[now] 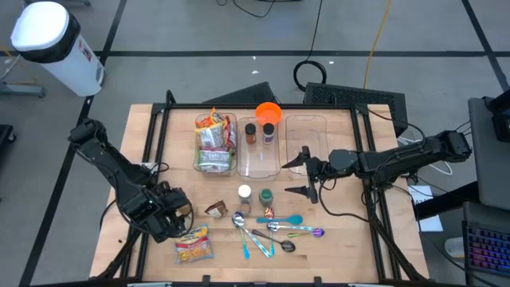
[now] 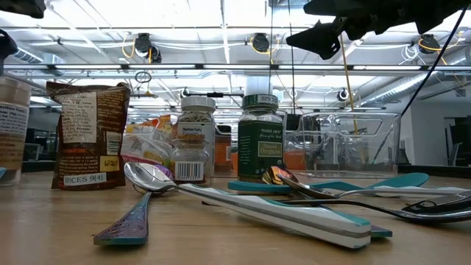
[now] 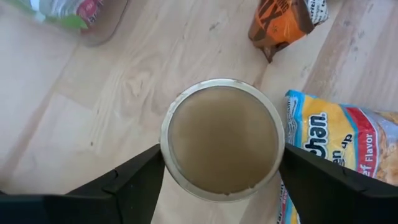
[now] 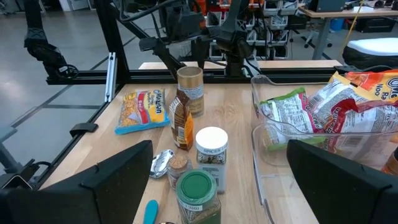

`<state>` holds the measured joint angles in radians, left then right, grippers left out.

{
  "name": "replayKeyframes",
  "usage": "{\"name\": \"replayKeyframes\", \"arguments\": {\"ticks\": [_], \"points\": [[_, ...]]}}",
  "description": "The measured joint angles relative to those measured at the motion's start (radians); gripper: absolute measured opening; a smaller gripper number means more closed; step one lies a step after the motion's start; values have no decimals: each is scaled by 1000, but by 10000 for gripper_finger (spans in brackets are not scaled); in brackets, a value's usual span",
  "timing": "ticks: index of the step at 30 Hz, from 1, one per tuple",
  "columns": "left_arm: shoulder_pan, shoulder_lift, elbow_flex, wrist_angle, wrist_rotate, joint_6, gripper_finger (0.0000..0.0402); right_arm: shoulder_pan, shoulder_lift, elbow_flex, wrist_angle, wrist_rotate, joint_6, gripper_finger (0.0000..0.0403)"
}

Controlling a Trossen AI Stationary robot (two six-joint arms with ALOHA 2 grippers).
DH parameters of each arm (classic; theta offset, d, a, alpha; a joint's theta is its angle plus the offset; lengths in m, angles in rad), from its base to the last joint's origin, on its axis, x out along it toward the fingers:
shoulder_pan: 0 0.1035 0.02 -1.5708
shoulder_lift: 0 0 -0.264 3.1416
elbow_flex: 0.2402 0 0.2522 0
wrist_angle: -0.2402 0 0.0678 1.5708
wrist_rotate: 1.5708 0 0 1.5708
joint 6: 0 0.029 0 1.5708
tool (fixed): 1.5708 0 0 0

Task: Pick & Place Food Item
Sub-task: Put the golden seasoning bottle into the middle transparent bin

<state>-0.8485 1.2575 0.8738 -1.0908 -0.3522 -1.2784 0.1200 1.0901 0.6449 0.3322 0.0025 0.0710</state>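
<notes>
A round can (image 3: pixel 222 138) with a tan top and a metal rim stands upright on the table at the near left (image 4: pixel 189 90), beside a brown pouch (image 1: pixel 216 209) and a yellow noodle packet (image 1: pixel 194 245) lying flat. My left gripper (image 3: pixel 222 171) points down over the can, open, with one finger on either side of its rim. In the high view the gripper (image 1: pixel 169 217) partly hides the can. My right gripper (image 1: pixel 305 174) hovers level above the table's right middle, open and holding nothing. My left gripper comes at the can from above, and its fingertips (image 3: pixel 155 168) line up with two opposite sides of the can's top rim (image 3: pixel 166 146). I cannot tell whether they touch the rim or stand just above it. The can rests on the table (image 2: pixel 11 129).
Three clear bins stand at the back: one (image 1: pixel 196 151) holds food packets, one (image 1: pixel 260 166) holds two spice jars, and one (image 1: pixel 307 127) has nothing in it. An orange bowl (image 1: pixel 268 112) sits behind them. Three spice jars (image 1: pixel 245 195) and several spoons (image 1: pixel 271 231) lie mid-table.
</notes>
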Motion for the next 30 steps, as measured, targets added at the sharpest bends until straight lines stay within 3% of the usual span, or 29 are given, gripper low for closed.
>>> {"name": "replayKeyframes", "arguments": {"ticks": [11,21,30], "points": [[0,0,0,1,-17,58,255,0,0,0,0,0,0,361],[2,0,0,3,-7,-7,315,0,0,0,0,0,0,361],[66,-1,0,4,12,43,328,0,0,0,0,0,0,361]]}}
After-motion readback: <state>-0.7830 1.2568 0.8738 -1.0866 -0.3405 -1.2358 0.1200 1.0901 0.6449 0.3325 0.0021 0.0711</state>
